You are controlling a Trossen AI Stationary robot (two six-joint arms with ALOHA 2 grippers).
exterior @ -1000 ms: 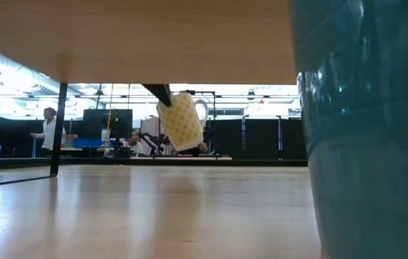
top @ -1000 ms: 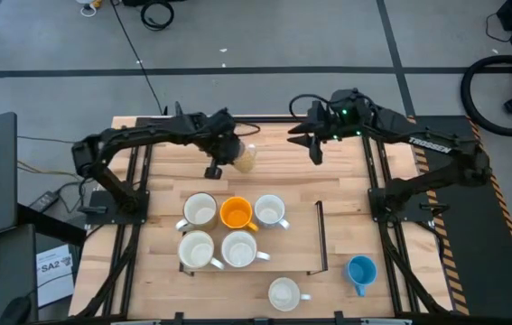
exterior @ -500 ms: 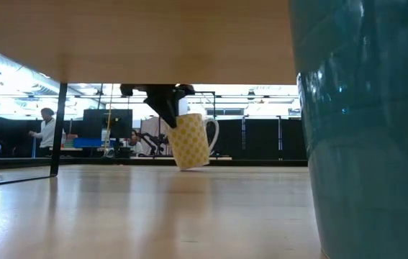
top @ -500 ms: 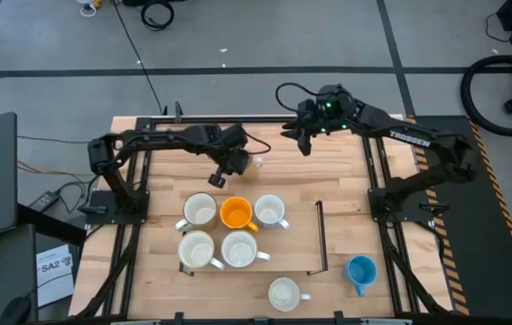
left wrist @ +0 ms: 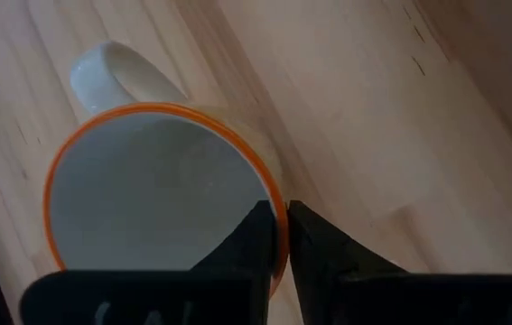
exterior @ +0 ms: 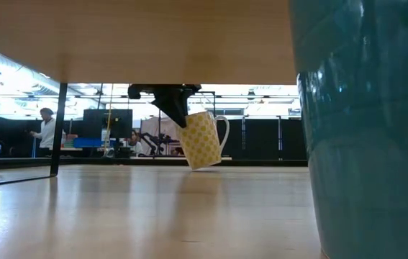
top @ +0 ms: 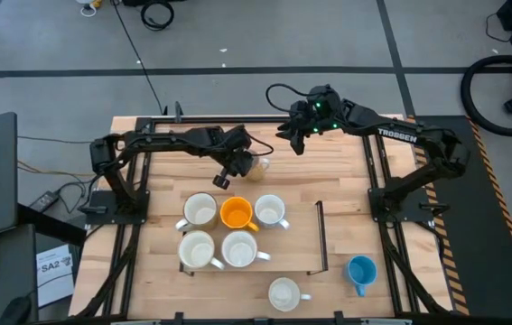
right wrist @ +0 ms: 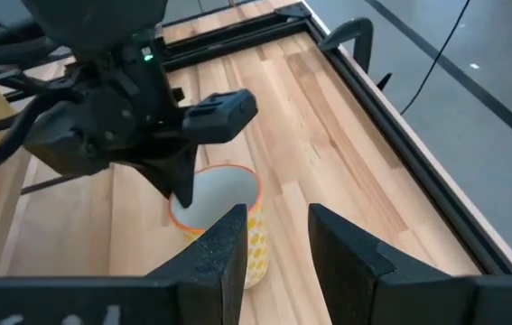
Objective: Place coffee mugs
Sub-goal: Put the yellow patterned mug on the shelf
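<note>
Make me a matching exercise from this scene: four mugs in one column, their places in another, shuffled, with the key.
1. yellow patterned mug
2. orange mug
3. blue mug
4. lone white mug

A. near edge, right of the black frame
B. pinched at the rim by the left gripper
C. near edge, in front of the grouped mugs
D. grouped, between two white mugs

Pairs: 1-B, 2-D, 3-A, 4-C

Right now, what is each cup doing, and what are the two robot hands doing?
yellow patterned mug: tilted, held by its rim
left gripper: shut on the mug's rim
right gripper: open, empty, near the held mug
orange mug: upright in the group
four white mugs: upright around it
lone white mug: upright, apart
blue mug: upright, apart
</note>
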